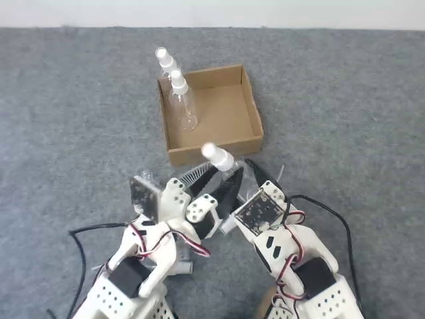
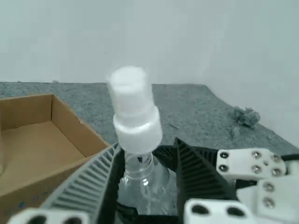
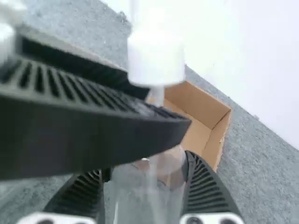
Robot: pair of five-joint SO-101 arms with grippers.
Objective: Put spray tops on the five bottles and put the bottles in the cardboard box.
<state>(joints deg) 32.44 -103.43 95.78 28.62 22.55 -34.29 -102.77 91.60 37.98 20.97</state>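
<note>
A clear bottle (image 1: 229,171) with a white spray top (image 1: 218,157) is held upright just in front of the cardboard box (image 1: 252,116). My left gripper (image 2: 147,172) is opening around the bottle's neck (image 2: 139,164), below the spray top (image 2: 134,116). My right gripper (image 3: 145,191) is shut on the bottle's body (image 3: 149,182), with the spray top (image 3: 156,58) above it. The left gripper's ribbed finger (image 3: 84,112) crosses in front. Inside the box stands a capped bottle (image 1: 183,103). Another spray top (image 1: 163,58) shows at the box's back left corner.
Grey carpet (image 1: 345,100) covers the table. Clear plastic pieces (image 1: 143,178) lie by the left arm and under it (image 1: 179,267). Cables (image 1: 332,219) trail beside the right arm. The box's brown wall (image 2: 70,123) is close to the held bottle.
</note>
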